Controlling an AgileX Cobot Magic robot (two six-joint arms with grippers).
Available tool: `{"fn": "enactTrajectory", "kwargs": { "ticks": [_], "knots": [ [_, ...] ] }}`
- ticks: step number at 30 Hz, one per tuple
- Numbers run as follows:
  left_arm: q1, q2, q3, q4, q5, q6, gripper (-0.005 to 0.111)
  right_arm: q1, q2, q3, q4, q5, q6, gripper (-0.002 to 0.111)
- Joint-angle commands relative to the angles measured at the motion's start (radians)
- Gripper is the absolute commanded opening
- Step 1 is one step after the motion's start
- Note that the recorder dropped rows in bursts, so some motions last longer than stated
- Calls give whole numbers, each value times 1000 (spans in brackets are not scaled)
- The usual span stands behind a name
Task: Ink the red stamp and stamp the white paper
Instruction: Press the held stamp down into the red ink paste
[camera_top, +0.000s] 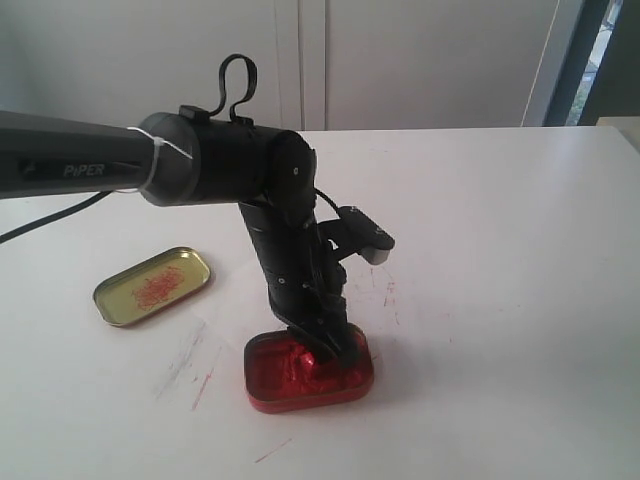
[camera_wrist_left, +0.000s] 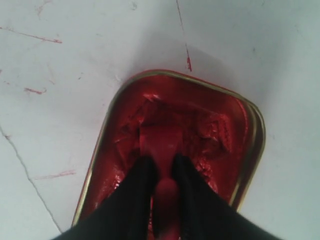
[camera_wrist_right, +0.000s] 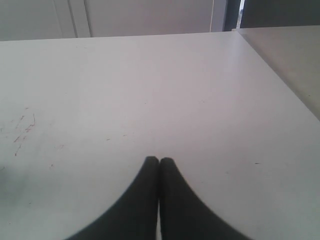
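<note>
The left gripper (camera_wrist_left: 162, 165) is clamped on the stamp (camera_wrist_left: 160, 140), whose handle runs up between the fingers, its long axis in line with them. Its base sits down in the lumpy red paste of the tin (camera_top: 300, 403), low centre in the exterior view. The lid (camera_top: 152, 285) lies apart, to the left. The right gripper (camera_wrist_right: 159, 161) hangs with fingers pressed together, empty, over bare table (camera_wrist_right: 150, 90); the left is plainly the working arm. The paper cannot be made out with certainty. The arm (camera_top: 85, 170) reads "PiPER".
</note>
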Motion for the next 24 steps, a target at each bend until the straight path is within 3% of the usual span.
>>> {"fn": "enactTrajectory", "kwargs": {
  "ticks": [1,24],
  "knots": [
    [-9,28,6,-3,27,-11,0,-1,-4,5,0,-13,-4,0],
    [-9,94,6,-3,18,-11,0,-1,-4,5,0,-13,-4,0]
  ]
}}
